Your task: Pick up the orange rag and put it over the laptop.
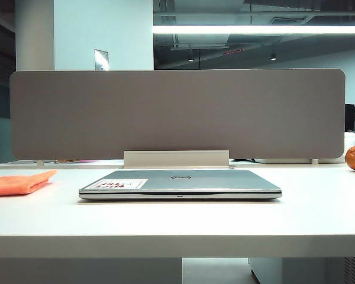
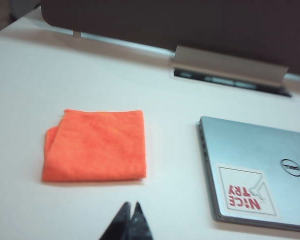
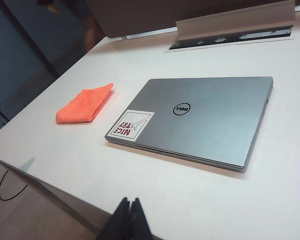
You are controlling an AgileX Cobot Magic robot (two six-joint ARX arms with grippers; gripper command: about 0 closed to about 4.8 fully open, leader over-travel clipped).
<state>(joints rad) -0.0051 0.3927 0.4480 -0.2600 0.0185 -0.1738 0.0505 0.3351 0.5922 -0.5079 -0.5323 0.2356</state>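
From my station I see the bright orange folded soft rag (image 2: 95, 145) lying flat on the white table (image 2: 165, 100), a little ahead of the left gripper (image 2: 130, 207) and apart from it, not touching. The thin silver-grey closed laptop (image 2: 260, 170) lies beside the rag with a strip of bare table between them. In the exterior view the rag (image 1: 19, 181) is at the left side of the table (image 1: 177, 222) and the laptop (image 1: 180, 183) is in the middle; I see no arm in that view.

The left gripper hangs above the table with its two dark fingertips (image 2: 139, 220) pressed together, and it holds nothing. The right gripper (image 3: 129, 202) is near the front edge of the table (image 3: 270, 200), before the laptop (image 3: 200, 120), also with the tips pressed together and empty. From there the rag (image 3: 85, 104) is well apart, past the laptop's corner.

The rag is folded to a nearly square shape, with one rounded fold at the side away from the laptop. The laptop has a round logo (image 2: 291, 167) and a white sticker with red letters (image 2: 246, 191) on the lid.
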